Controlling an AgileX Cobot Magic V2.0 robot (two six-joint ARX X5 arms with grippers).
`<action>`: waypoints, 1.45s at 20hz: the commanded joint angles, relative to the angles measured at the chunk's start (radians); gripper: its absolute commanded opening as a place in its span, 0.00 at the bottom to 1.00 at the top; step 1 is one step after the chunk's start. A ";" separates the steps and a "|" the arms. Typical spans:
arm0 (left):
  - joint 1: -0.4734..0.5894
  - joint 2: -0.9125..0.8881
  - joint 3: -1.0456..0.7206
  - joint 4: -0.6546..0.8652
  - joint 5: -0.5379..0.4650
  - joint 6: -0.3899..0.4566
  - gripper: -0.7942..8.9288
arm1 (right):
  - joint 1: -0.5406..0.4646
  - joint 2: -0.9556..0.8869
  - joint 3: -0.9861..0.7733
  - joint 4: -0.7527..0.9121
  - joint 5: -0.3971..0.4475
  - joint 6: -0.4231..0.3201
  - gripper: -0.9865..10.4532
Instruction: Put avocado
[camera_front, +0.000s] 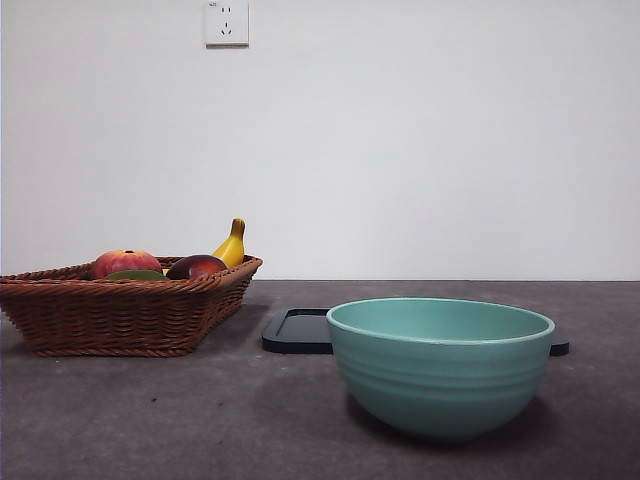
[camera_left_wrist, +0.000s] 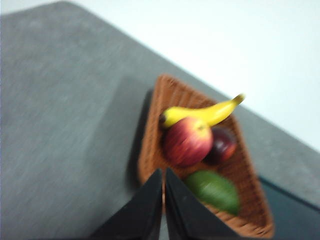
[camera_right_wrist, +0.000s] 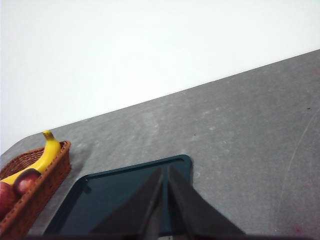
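The avocado (camera_left_wrist: 215, 190) is showing as a smooth, rounded, dark green oval, lying in the wicker basket (camera_left_wrist: 150, 135) just beyond the tips of the left gripper (camera_left_wrist: 164, 175), whose fingers are pressing together with only a thin slit between them. Farther out from those fingers, the red-orange peach (camera_left_wrist: 187, 141), a maroon fruit (camera_left_wrist: 223, 145) and a banana (camera_left_wrist: 200, 114) are sharing the basket. The right gripper (camera_right_wrist: 165, 172) is held level, short of a dark tray (camera_right_wrist: 107, 195), its fingers closed. The grey desk (camera_front: 150, 420) is carrying a teal bowl (camera_front: 440, 375); a white wall with a socket (camera_front: 226, 22) is standing behind.
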 joint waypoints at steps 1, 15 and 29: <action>0.002 0.048 0.078 0.012 0.029 -0.012 0.09 | -0.002 0.050 0.077 -0.020 -0.014 0.000 0.09; -0.002 0.459 0.519 -0.209 0.314 0.283 0.09 | 0.000 0.485 0.520 -0.343 -0.328 -0.254 0.09; -0.169 0.770 0.851 -0.662 0.392 0.642 0.09 | 0.228 0.786 0.814 -0.752 -0.351 -0.504 0.09</action>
